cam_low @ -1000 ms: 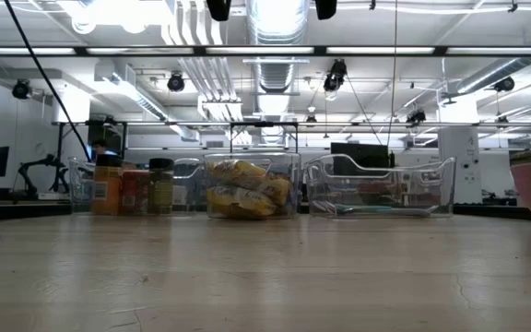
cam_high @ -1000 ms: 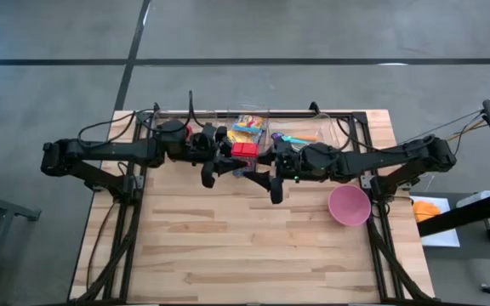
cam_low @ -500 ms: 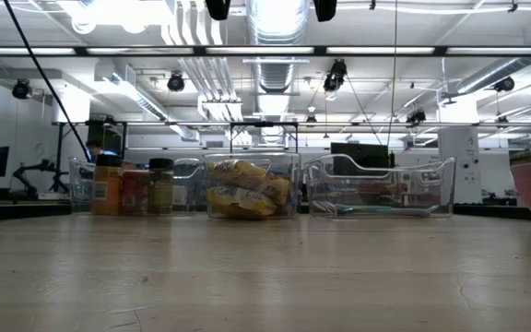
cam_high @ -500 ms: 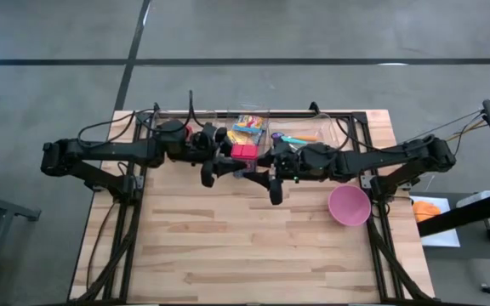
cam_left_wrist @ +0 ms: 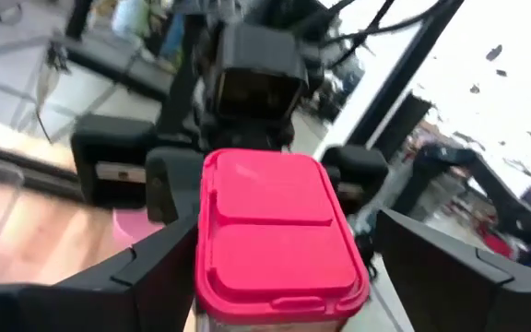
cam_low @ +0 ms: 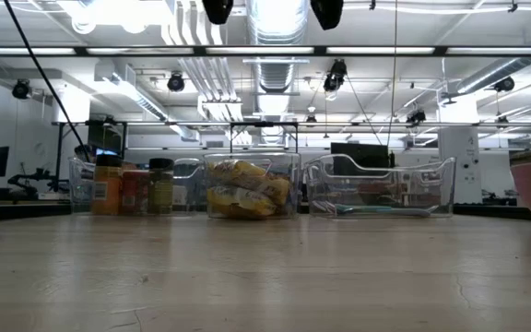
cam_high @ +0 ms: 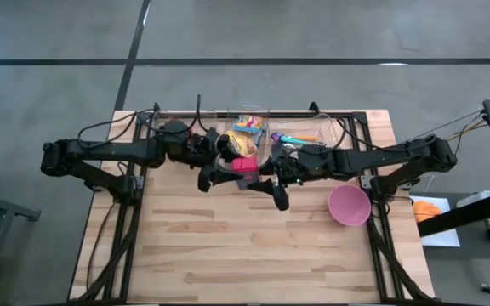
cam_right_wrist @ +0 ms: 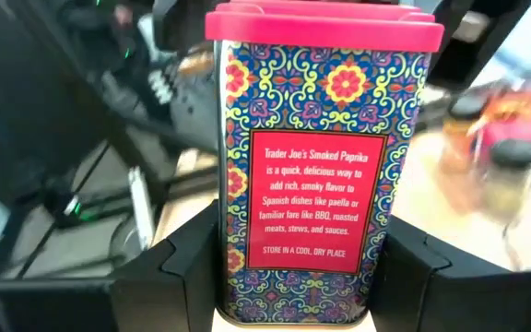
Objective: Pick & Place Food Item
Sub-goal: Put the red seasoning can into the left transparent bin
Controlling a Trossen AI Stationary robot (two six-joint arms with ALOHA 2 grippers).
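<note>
A paprika spice tin with a patterned label and a red lid hangs in mid-air between both arms, above the table's far middle. My right gripper comes from the table's right and is shut on it. My left gripper comes from the left and is open. Its fingers stand on either side of the lid end, with a clear gap at one finger. Whether the other finger touches the tin I cannot tell. My right gripper pinches the tin between its two fingers, on the two narrow sides near the bottom end. The fingers reach in about level from the table's right. The tin juts forward past them, lid end toward my left gripper, lifted clear of the table.
Along the far edge stand clear bins: spice jars, yellow snack bags, and one with utensils. A pink bowl sits at the right. The near half of the wooden table is bare.
My left gripper's fingers have spread apart around the tin. The tin has shifted a little toward the table's near edge and turned, showing its patterned side from above. My right wrist has tipped slightly with it. Both arms otherwise stay in place.
</note>
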